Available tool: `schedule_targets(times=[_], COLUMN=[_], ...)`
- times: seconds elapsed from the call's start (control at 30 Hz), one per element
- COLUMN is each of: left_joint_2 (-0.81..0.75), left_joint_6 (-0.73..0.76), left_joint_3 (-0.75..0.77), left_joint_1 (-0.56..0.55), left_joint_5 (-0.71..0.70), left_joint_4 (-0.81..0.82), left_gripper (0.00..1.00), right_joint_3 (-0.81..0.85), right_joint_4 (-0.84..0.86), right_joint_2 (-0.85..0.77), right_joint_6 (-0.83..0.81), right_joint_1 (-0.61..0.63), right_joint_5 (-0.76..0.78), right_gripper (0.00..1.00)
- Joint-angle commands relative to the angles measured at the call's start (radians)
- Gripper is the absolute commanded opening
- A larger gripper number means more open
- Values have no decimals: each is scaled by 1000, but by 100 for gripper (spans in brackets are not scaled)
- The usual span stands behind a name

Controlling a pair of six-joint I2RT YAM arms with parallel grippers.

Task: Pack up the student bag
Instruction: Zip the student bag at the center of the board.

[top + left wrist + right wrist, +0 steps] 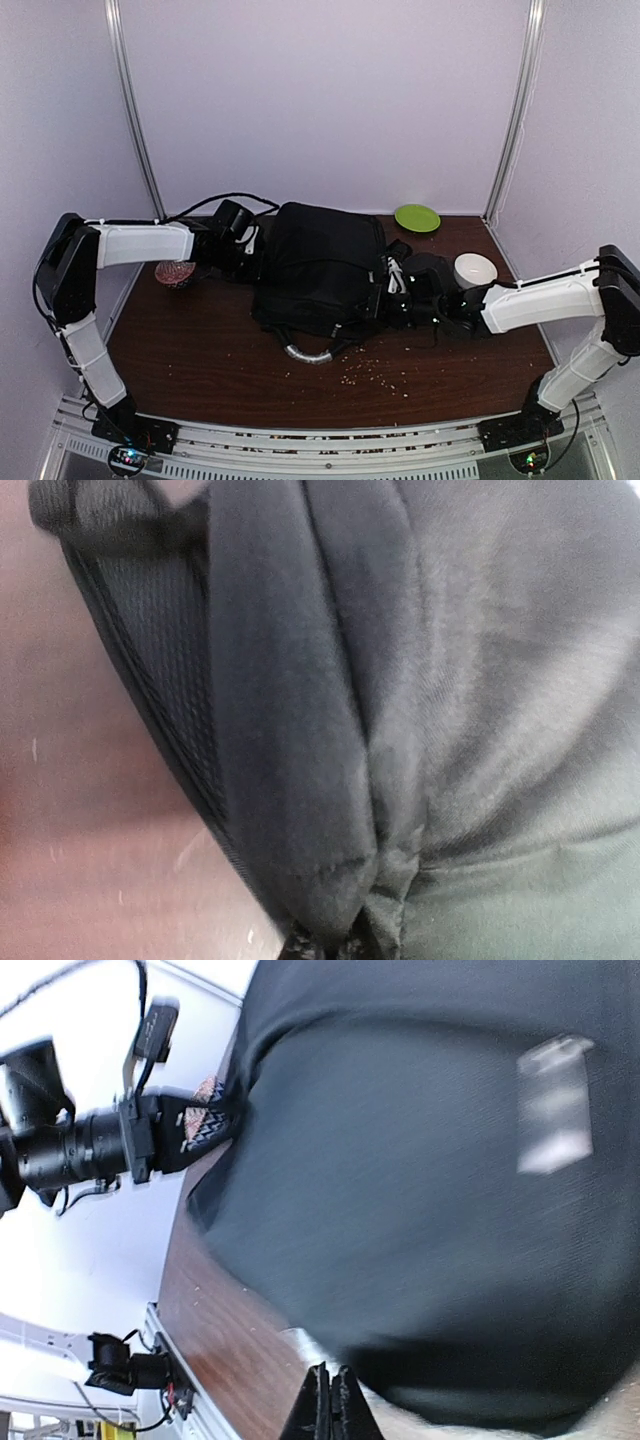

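Two-arm step: opening the large black soft fabric backpack (pixel 320 265).
Left fingers (pixel 310 950): clamped on puckered backpack fabric; hold it taut.
Right fingers (pixel 318 1405): together, grip unclear; check before you pull.

Green plate (pixel 417 217) is set at the wooden table's (pixel 200 360) far right corner — white bowl (pixel 475 269) is placed nearer, by the right edge. Red patterned bowl (pixel 175 273) is seen at left; crumbs (pixel 385 375) are scattered toward the front.

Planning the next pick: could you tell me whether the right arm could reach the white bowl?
Probably yes: the bowl lies uncovered just beside that arm, though the shut right gripper must leave the bag.
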Motion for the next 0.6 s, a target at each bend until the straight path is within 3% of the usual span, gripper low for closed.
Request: schedule_targets(times=[0.0, 0.07, 0.1, 0.17, 0.3, 0.57], left_joint_2=[-67, -153, -195, -295, -512, -770], left_joint_6=[68, 39, 25, -3, -106, -329], left_joint_3=[92, 14, -20, -88, -271, -555], left_joint_1=[-8, -8, -8, -11, -39, -180], left_joint_5=[3, -16, -30, -69, -173, -355], left_joint_4=[125, 156, 152, 125, 102, 113], left_gripper=[34, 70, 82, 96, 98, 98], right_joint_3=[50, 33, 18, -22, -103, -84], right_joint_4=[-69, -96, -114, -140, -173, -125], right_joint_2=[-68, -124, -151, -203, -266, -165], right_joint_6=[-56, -83, -95, -109, -78, 153], right_joint_1=[5, 10, 11, 12, 0, -45], right_joint_5=[69, 121, 146, 202, 318, 392], right_gripper=[25, 44, 50, 57, 65, 68])
